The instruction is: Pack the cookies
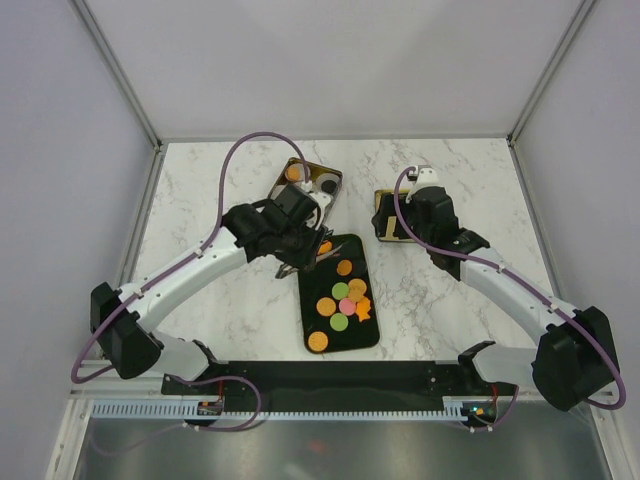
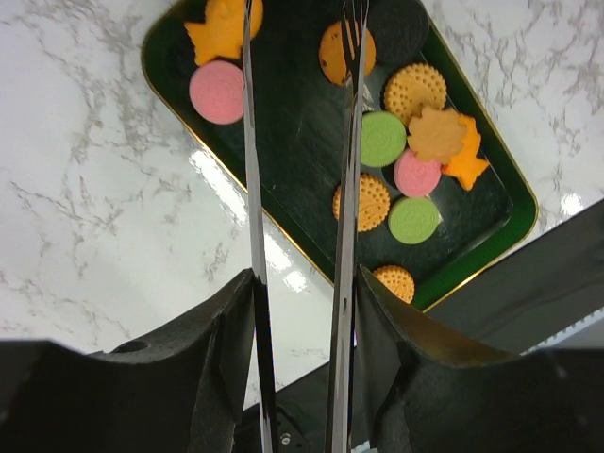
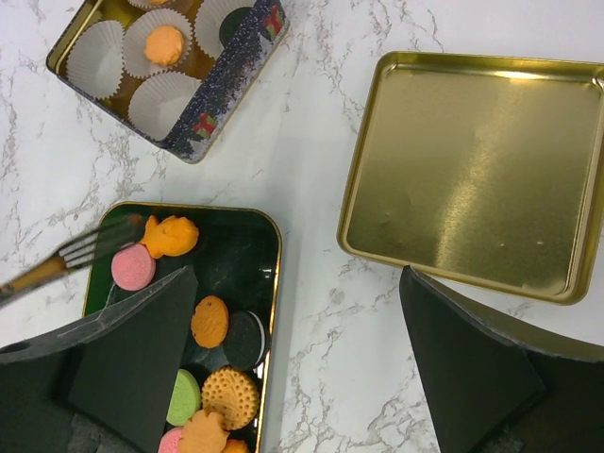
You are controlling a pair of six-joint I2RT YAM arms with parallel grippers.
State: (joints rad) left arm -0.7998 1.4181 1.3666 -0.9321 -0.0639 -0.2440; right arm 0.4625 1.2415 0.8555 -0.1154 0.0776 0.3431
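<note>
The cookies [image 1: 343,297] lie on a dark tray with a gold rim [image 1: 312,285]: orange, pink, green and dark pieces, also in the left wrist view [image 2: 382,139] and the right wrist view [image 3: 209,321]. My left gripper [image 1: 296,250] [image 2: 300,283] is shut on metal tongs [image 2: 345,189]. The tong tips are spread above the tray's far end with nothing between them. My right gripper [image 1: 392,226] [image 3: 297,278] is open and empty over bare marble between the tray and a gold lid [image 3: 472,160].
A square tin [image 1: 310,182] [image 3: 203,118] at the back holds white paper cups [image 3: 162,99]. One cup has an orange cookie [image 3: 165,44], another a dark one. The gold lid [image 1: 384,215] lies right of the tin, partly under my right gripper.
</note>
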